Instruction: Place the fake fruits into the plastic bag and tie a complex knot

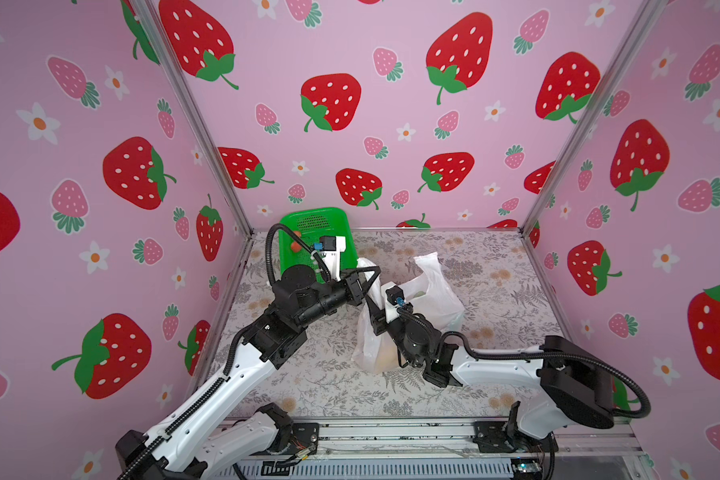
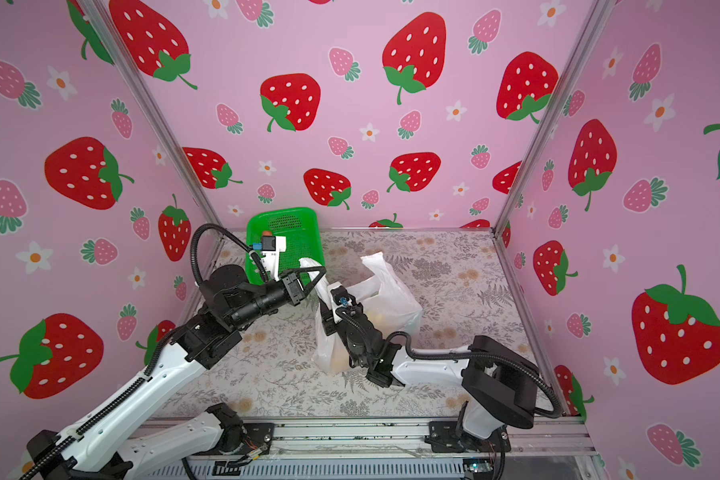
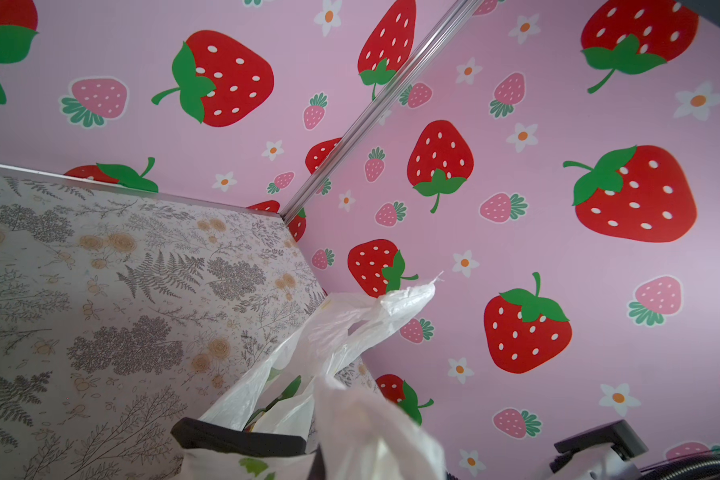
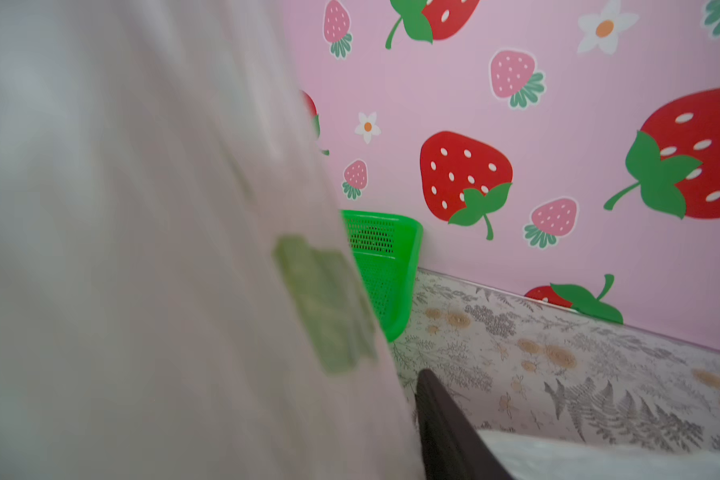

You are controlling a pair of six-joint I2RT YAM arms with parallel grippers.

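Note:
The plastic bag (image 1: 433,303) (image 2: 395,307), white and translucent, lies mid-table. Yellow-orange fake fruits (image 1: 385,358) (image 2: 377,318) show through its film. My left gripper (image 1: 368,279) (image 2: 316,277) is shut on one handle (image 3: 391,303) and holds it stretched up from the bag. The other handle (image 1: 427,262) stands free. My right gripper (image 1: 376,309) (image 2: 327,309) is against the stretched strip below the left one. In the right wrist view the bag film (image 4: 163,249) hides all but one black finger (image 4: 445,432). A small red fruit (image 1: 295,246) (image 2: 268,233) sits in the basket. A knot is not in view.
A green perforated basket (image 1: 333,216) (image 2: 304,214) (image 4: 391,266) leans on the back wall at the left, behind my left wrist. Strawberry-print walls close in the floral table (image 1: 495,291) on three sides. A metal rail (image 1: 391,432) runs along the front edge.

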